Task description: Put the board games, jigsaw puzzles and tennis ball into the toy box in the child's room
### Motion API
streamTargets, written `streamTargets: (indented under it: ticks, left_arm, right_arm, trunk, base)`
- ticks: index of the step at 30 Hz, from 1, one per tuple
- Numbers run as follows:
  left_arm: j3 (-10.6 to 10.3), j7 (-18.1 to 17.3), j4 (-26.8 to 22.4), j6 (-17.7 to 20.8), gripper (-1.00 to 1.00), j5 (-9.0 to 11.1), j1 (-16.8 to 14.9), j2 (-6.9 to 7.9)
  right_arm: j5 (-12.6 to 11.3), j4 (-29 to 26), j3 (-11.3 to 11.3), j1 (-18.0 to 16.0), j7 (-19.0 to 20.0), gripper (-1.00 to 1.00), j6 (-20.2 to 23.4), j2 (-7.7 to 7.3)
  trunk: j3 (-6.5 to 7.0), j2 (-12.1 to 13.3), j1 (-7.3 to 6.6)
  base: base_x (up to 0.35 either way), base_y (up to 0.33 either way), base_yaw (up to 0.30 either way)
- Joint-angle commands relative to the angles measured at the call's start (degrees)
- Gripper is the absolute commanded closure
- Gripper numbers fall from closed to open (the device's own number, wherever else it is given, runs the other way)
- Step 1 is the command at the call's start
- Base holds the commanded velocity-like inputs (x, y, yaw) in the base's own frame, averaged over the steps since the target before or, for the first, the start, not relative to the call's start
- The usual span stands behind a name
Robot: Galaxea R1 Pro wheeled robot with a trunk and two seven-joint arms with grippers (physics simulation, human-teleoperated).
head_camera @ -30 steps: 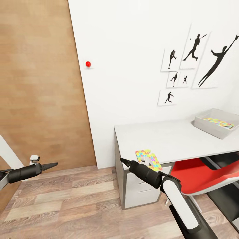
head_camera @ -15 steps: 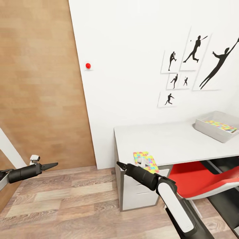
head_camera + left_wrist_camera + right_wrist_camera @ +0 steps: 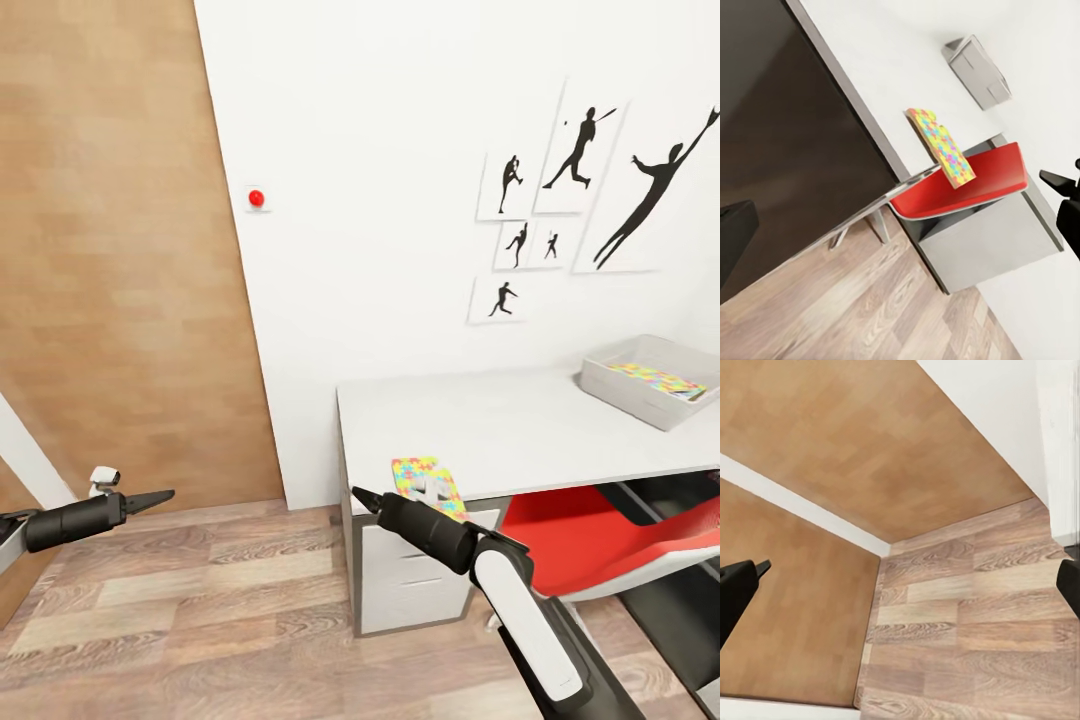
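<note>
One jigsaw puzzle lies flat at the front edge of the pale table, also seen in the left wrist view. The toy box stands at the table's far right with another jigsaw puzzle inside it. My right gripper hangs open just in front of the table's left corner, beside and slightly below the near puzzle, holding nothing. My left gripper is open over the floor far to the left. The board games, the tennis ball and the bed are out of view.
A red chair is pushed under the table beside a grey drawer unit. A wooden door panel is on the left, and the white wall carries baseball silhouettes. Wood-plank floor lies between the arms.
The whole picture has shifted a little, so the camera moved. My right gripper sits slightly lower against the table corner. The left arm holds the same pose.
</note>
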Motion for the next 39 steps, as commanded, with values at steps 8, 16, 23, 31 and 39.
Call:
streamTargets:
  ticks: [8, 16, 23, 31, 39]
  left_arm:
    - [0.10, -0.28, 0.00, 0.60, -1.00, -0.08, -0.03, 0.00]
    - [0.10, -0.28, 0.00, 0.60, -1.00, -0.15, -0.01, 0.00]
    - [0.10, -0.27, 0.00, 0.60, -1.00, -0.15, -0.01, 0.00]
    - [0.10, -0.28, 0.00, 0.60, -1.00, -0.15, 0.01, 0.00]
    - [0.10, -0.23, 0.00, 0.60, -1.00, -0.15, 0.01, 0.00]
  right_arm:
    - [-0.59, -0.11, 0.43, -0.06, -0.54, -1.00, 0.02, -0.03]
    - [-0.58, -0.11, 0.56, -0.06, -0.53, -1.00, 0.02, 0.04]
    - [-0.53, -0.10, 0.59, -0.06, -0.52, -1.00, 0.02, 0.07]
    - [-0.53, -0.07, 0.60, -0.06, -0.56, -1.00, 0.02, 0.08]
    - [-0.53, -0.08, 0.61, -0.06, -0.55, -1.00, 0.02, 0.09]
  trunk:
    - [-0.07, -0.04, 0.00]
    - [-0.07, -0.04, 0.00]
    - [-0.07, -0.04, 0.00]
    - [-0.07, -0.04, 0.00]
    - [-0.07, -0.04, 0.00]
  base:
    - [0.000, -0.142, 0.000]
    - [-0.063, -0.154, 0.000]
    - [-0.046, -0.162, 0.000]
    - [-0.016, -0.191, 0.000]
    - [-0.001, -0.201, 0.000]
